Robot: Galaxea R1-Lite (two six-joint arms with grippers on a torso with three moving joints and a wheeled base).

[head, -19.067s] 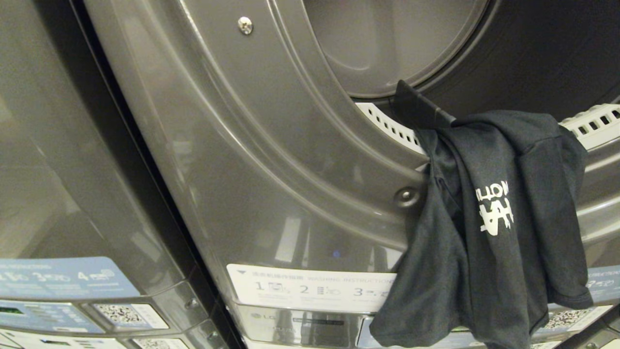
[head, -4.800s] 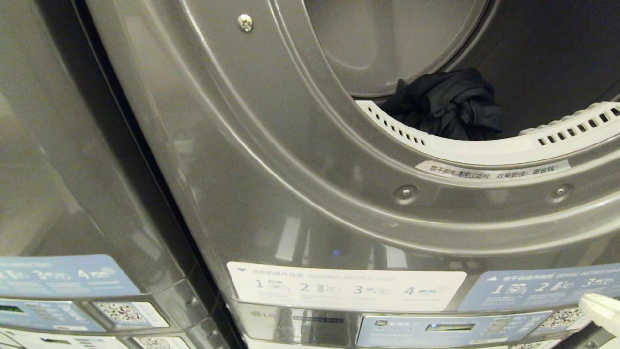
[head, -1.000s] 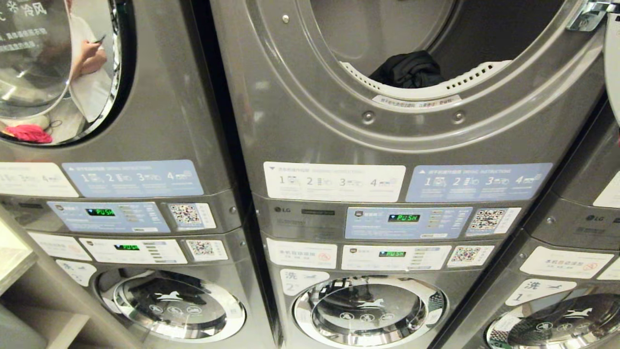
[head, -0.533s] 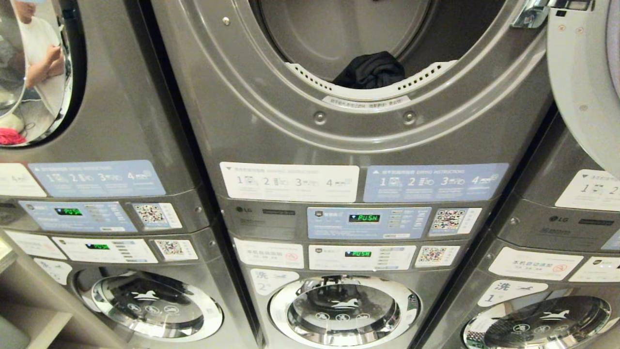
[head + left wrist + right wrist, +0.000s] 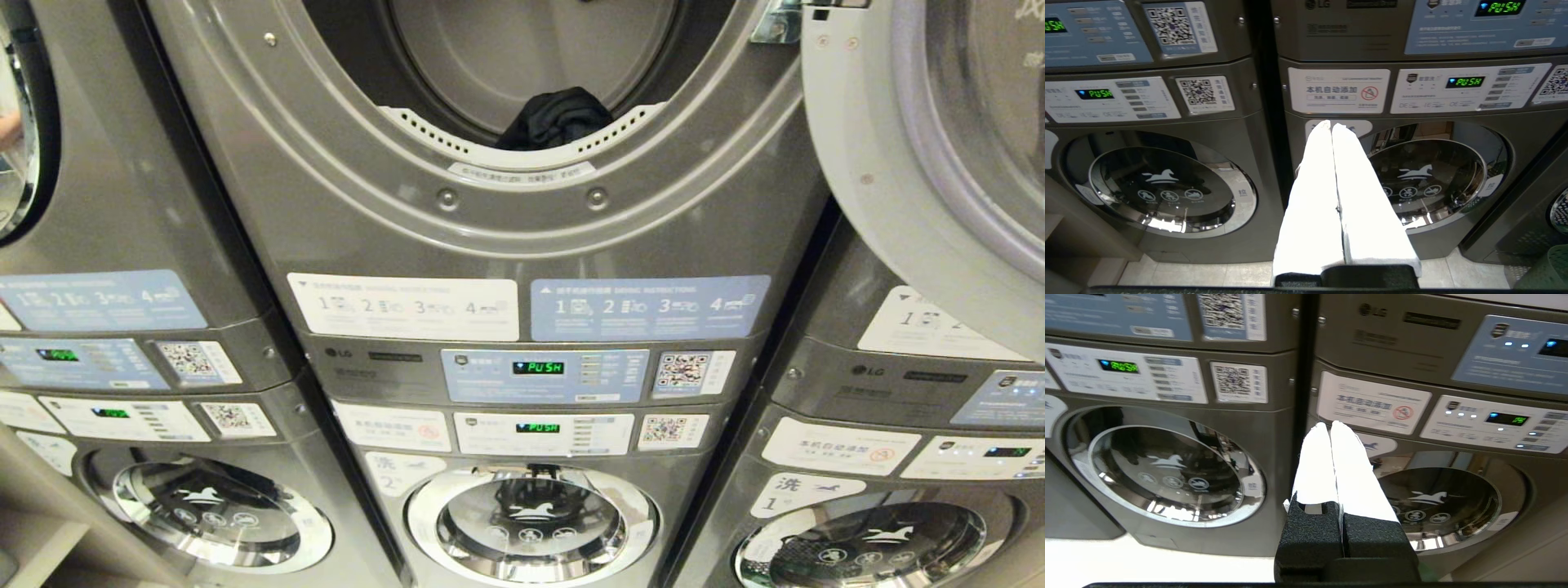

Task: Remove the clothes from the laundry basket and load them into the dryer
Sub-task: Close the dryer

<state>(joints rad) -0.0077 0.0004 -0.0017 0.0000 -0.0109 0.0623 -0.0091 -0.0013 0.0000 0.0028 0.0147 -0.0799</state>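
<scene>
Where the grey, glossy front of the dryer (image 5: 490, 237) curves round its wide circular opening, a crumpled black garment (image 5: 555, 118) of soft, matte cloth, bunched into a lump inside the drum, just behind the white perforated plastic rim at the lower edge of the opening. Swung open on the right, the round dryer door (image 5: 922, 163), pale grey on its inner face with a darker ring, hinged by a bright metal bracket at the upper right of the opening. Below the opening, two rectangular instruction stickers side by side, one white and one blue, then a control panel (image 5: 543, 376) with a green lit display and a square code label. Lower still, the washer door (image 5: 531, 518): round, chrome-ringed, dark mirrored glass with a white horse mark. Similar stacked grey machines on either side.

No arm in the head view. In the left wrist view, the left hand (image 5: 1331, 124) clenched on nothing, its long white tapering fingers pressed flat together, held in front of the lower machines. In the right wrist view, the right hand (image 5: 1329, 424) likewise clenched and empty, white fingers meeting above black textured bases.
</scene>
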